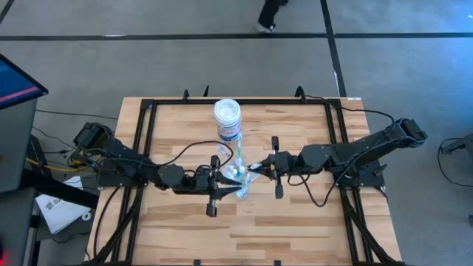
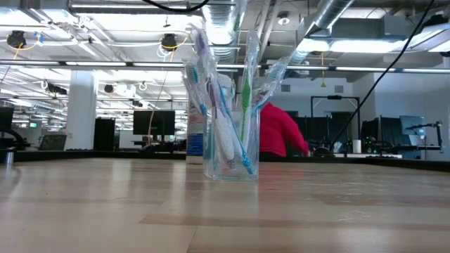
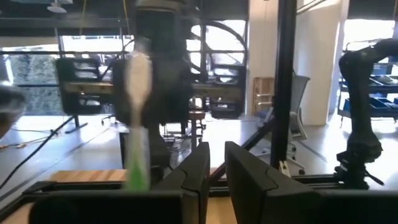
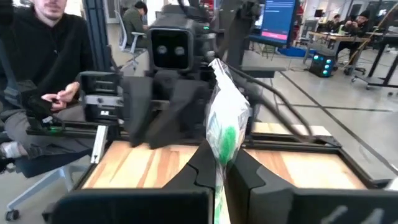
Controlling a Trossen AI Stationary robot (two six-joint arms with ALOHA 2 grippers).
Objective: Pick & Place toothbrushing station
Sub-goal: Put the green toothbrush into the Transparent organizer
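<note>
A: Toothbrushes [image 2: 225,119] stand in the clear cup [image 2: 230,163] mid-table; our right gripper [image 4: 219,163] pinches a wrapped toothbrush [image 4: 226,127] above it.

B: Our left gripper [image 3: 214,168], nearly closed, holds nothing we can see. If we lower crookedly, the wrapper could snag and tip the cup.

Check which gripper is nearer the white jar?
Right. The left gripper sits just below the white jar, near the cup; the right gripper, shut on a wrapped toothbrush, is nearer still.
</note>
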